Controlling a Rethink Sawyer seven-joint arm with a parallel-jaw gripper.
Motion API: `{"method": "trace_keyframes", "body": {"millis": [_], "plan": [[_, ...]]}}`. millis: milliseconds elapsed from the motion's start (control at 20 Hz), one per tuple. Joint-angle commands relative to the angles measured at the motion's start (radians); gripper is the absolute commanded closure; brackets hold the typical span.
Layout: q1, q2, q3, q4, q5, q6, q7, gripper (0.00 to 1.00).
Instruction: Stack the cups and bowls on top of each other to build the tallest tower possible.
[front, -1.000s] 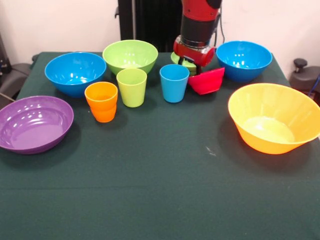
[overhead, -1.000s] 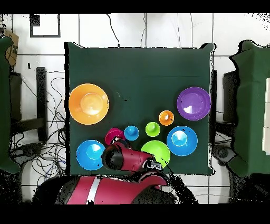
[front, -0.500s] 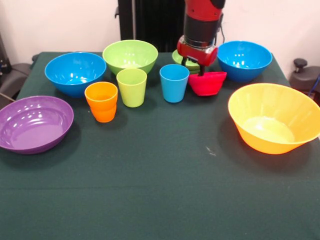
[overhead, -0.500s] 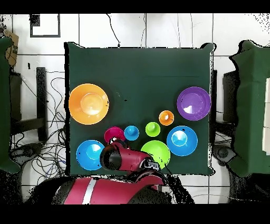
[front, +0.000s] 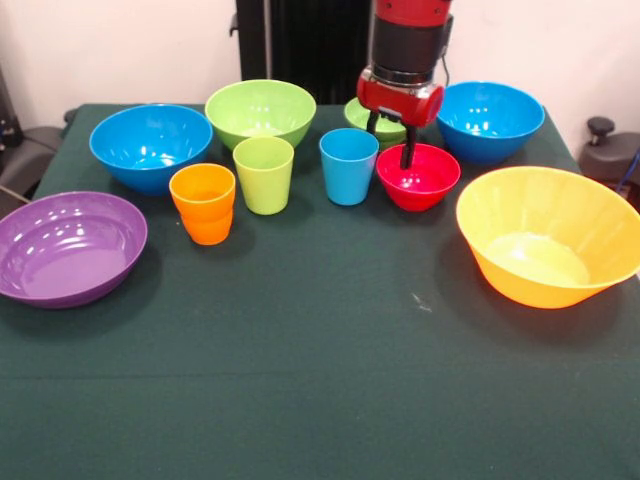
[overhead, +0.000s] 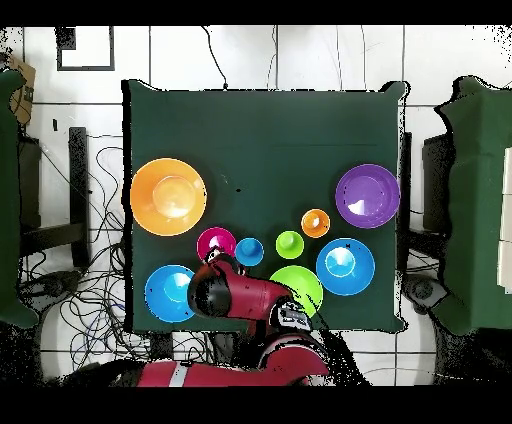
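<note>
Front view: your claw (front: 392, 143) straddles the red bowl's (front: 420, 177) far rim, one finger inside; whether it grips, you cannot tell. Lifting by one rim could tilt it against the blue cup (front: 348, 165) beside.

Overhead view: your arm hides the claw; the red bowl (overhead: 216, 243) shows just beyond.

Wide open green cloth across the table's (front: 320, 370) near half — far half crowded: cups (front: 264, 175) and bowls (front: 150, 145) in close rows, narrow gaps only.
</note>
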Motion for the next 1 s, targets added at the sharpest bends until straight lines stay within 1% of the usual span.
{"method": "trace_keyframes", "body": {"millis": [50, 250, 950, 1000], "plan": [[-0.023, -0.026, 0.109, -0.015, 0.024, 0.084, 0.129, 0.0], [-0.011, 0.009, 0.107, -0.028, 0.022, 0.056, 0.13, 0.0], [0.016, 0.07, 0.091, -0.057, 0.029, 0.019, 0.133, 0.0], [0.008, 0.07, 0.09, -0.057, 0.024, 0.02, 0.129, 0.0]]}}
